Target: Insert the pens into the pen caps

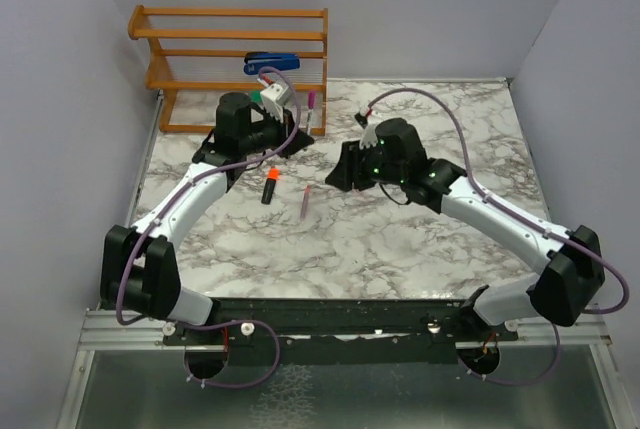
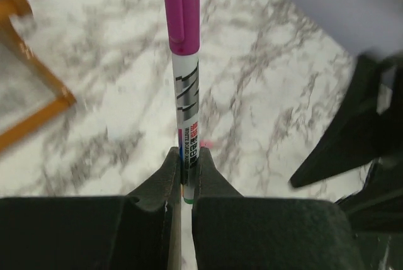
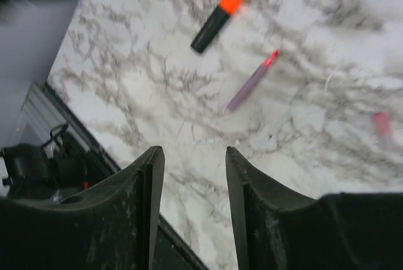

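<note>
My left gripper is shut on the lower end of a white-bodied pen with a magenta cap on its far end. In the top view this gripper holds the pen at the back of the table. A black marker with an orange cap and a thin purple-pink pen lie between the arms. My right gripper is open and empty above the table, in the top view right of both. They show ahead of it, the marker and the pen. A small pink cap lies at the right.
An orange wooden rack stands at the back left with a blue stapler-like object on it. A small green object sits by the left wrist. Grey walls enclose the marble table. The table's near edge is well away from the right gripper.
</note>
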`<state>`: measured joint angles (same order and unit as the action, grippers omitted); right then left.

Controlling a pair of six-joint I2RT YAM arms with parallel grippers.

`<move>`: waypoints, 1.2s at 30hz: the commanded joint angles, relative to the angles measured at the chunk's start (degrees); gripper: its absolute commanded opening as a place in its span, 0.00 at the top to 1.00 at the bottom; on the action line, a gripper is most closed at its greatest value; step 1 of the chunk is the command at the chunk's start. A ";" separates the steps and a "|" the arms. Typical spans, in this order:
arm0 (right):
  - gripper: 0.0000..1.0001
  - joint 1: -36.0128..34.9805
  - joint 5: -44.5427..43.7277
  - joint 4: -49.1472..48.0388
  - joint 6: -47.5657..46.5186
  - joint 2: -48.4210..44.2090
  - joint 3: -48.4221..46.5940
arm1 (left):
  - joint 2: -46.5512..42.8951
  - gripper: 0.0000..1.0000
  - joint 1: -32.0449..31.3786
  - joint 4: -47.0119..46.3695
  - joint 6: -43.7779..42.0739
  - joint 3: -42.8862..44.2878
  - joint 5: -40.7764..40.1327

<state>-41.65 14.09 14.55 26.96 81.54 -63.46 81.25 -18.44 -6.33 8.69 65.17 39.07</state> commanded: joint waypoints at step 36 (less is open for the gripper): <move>0.47 0.78 -15.93 7.26 -8.94 -15.23 2.40 | 23.37 0.73 -10.56 42.91 2.91 12.70 -29.75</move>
<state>-41.17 -0.73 22.35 19.35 68.36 -62.41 102.87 -24.99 32.88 9.85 72.62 11.94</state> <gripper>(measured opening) 0.530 0.269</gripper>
